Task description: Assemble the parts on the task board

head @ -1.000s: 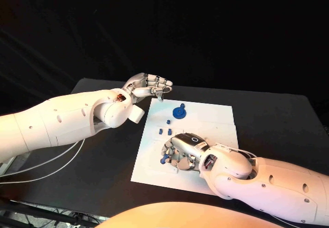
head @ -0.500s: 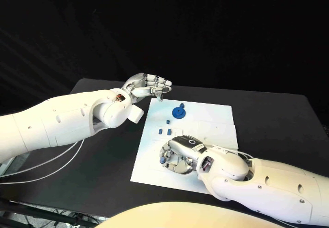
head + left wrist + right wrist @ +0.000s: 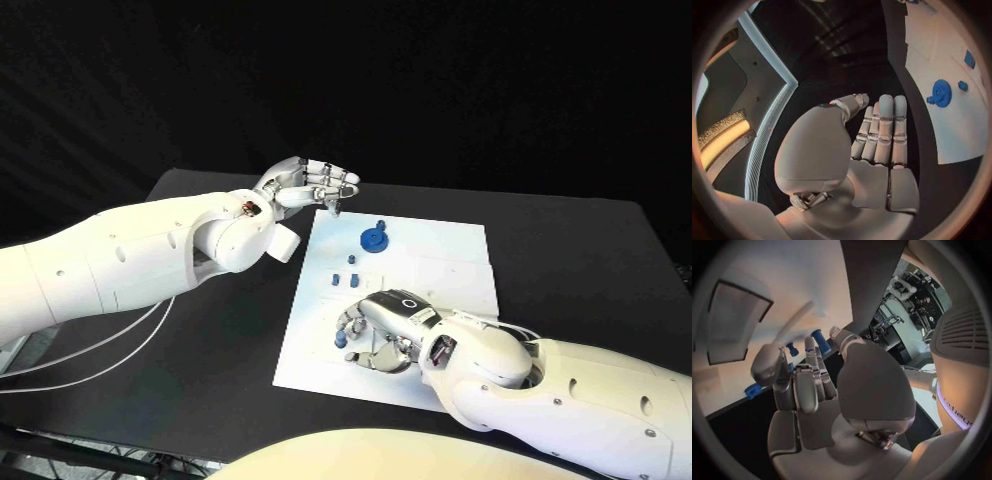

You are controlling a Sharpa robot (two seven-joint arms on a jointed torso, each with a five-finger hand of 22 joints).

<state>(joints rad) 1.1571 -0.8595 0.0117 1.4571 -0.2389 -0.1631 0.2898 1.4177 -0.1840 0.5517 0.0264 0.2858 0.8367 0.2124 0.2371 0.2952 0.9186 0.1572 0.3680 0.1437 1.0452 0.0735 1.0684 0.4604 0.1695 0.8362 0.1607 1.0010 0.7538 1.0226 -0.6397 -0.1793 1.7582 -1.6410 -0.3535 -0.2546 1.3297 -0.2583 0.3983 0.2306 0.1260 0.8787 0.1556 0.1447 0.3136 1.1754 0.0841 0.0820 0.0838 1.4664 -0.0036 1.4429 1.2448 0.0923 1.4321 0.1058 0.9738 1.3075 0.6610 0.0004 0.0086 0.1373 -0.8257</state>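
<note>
The white task board (image 3: 433, 255) lies in the middle of the table. A blue gear (image 3: 374, 238) stands on its far part, with small blue pegs (image 3: 346, 277) a little nearer. My right hand (image 3: 387, 328) hangs over the board's near left part, fingers spread downward. A small blue part (image 3: 340, 340) lies on the board right by its fingertips; I cannot tell if they touch it. The right wrist view has that part (image 3: 752, 390) beside the thumb (image 3: 767, 365) and two pegs (image 3: 821, 341) beyond. My left hand (image 3: 312, 184) hovers past the board's far left corner, fingers (image 3: 880, 131) curled in and holding nothing.
The black table (image 3: 577, 250) surrounds the board on all sides. A dark rectangular recess (image 3: 732, 322) is in the board ahead of the right hand. The gear (image 3: 941, 93) and board (image 3: 954, 130) lie off to one side of the left hand.
The right hand has drawn back a little toward the board's near edge and stayed at the same height over the small blue part. The left hand has stayed put.
</note>
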